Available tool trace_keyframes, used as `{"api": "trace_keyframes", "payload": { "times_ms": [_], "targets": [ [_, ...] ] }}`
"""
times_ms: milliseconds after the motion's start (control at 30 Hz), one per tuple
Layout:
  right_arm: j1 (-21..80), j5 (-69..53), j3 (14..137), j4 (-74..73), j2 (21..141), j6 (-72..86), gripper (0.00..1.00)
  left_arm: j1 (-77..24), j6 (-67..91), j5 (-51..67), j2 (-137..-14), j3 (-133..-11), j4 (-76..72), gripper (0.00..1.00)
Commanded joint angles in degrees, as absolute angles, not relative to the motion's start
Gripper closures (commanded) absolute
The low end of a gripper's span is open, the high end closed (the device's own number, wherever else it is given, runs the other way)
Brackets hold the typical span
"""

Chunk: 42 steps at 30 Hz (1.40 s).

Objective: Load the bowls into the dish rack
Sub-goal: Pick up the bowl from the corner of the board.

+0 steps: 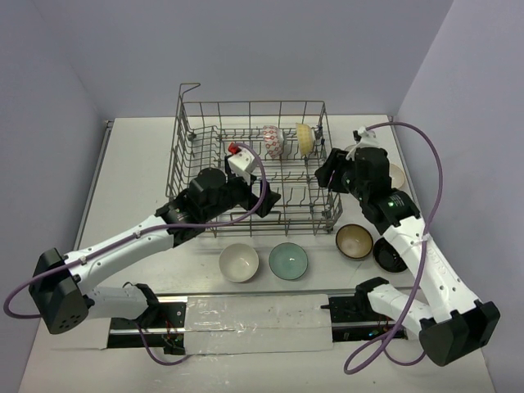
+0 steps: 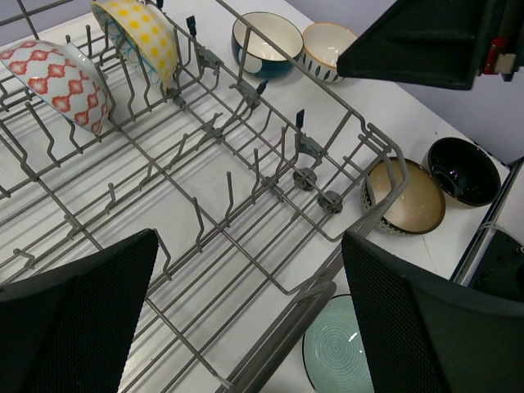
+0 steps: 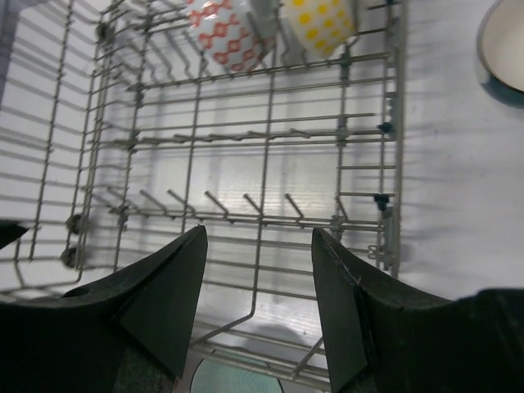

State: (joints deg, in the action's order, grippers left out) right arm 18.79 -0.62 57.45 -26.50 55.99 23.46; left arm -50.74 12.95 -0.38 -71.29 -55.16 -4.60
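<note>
We see the rack (image 1: 184, 151) on the table (image 1: 131, 164); two bowls (image 1: 273, 141) stand in its far right corner, and four bowls (image 1: 288, 261) lie in a row before it.

Grey rack (image 1: 182, 151); red-patterned bowl (image 2: 57, 82); yellow-dotted bowl (image 2: 143, 33); teal bowl (image 1: 288, 261).

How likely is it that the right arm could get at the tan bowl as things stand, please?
Probably yes: the tan bowl sits upright on the table outside the near right corner of the dish rack, uncovered and close beside the right arm. The right claw is empty, its jaws apart.
</note>
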Motion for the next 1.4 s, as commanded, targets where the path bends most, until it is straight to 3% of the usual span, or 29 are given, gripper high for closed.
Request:
{"api": "trace_keyframes", "payload": {
  "times_ms": [0, 167, 333, 600, 867, 1200, 1367],
  "targets": [
    [19.07, 8.67, 56.78, -23.21, 56.07, 26.18, 0.38, -51.24, 13.35, 0.26, -69.26, -55.11, -4.57, 0.01],
    [16.10, 11.43, 60.02, -23.99, 61.78, 30.75, 0.37, -51.33, 13.62, -1.76, -69.43, -56.25, -4.66, 0.01],
    [3.62, 0.99, 61.96, -21.36, 69.86, 33.92, 0.39, -51.24, 11.96, -4.92, -72.94, -61.69, -3.26, 0.01],
    [-7.63, -3.51, 70.92, -20.74, 82.87, 33.05, 0.42, -49.75, 12.04, -5.55, -82.96, -71.69, -5.19, 0.01],
    [-11.50, -1.67, 80.15, -23.64, 94.38, 32.52, 0.42, -43.60, 12.75, 2.28, -92.27, -80.94, -4.04, 0.01],
    [-18.54, -1.93, 79.45, -22.94, 96.33, 31.91, 0.41, -42.19, 13.53, 6.41, -97.29, -87.18, -1.67, 0.01],
    [-18.63, -4.65, 84.89, -25.83, 101.94, 30.15, 0.41, -42.19, 15.90, 9.40, -99.14, -88.15, -2.11, 0.01]
  ]
}}
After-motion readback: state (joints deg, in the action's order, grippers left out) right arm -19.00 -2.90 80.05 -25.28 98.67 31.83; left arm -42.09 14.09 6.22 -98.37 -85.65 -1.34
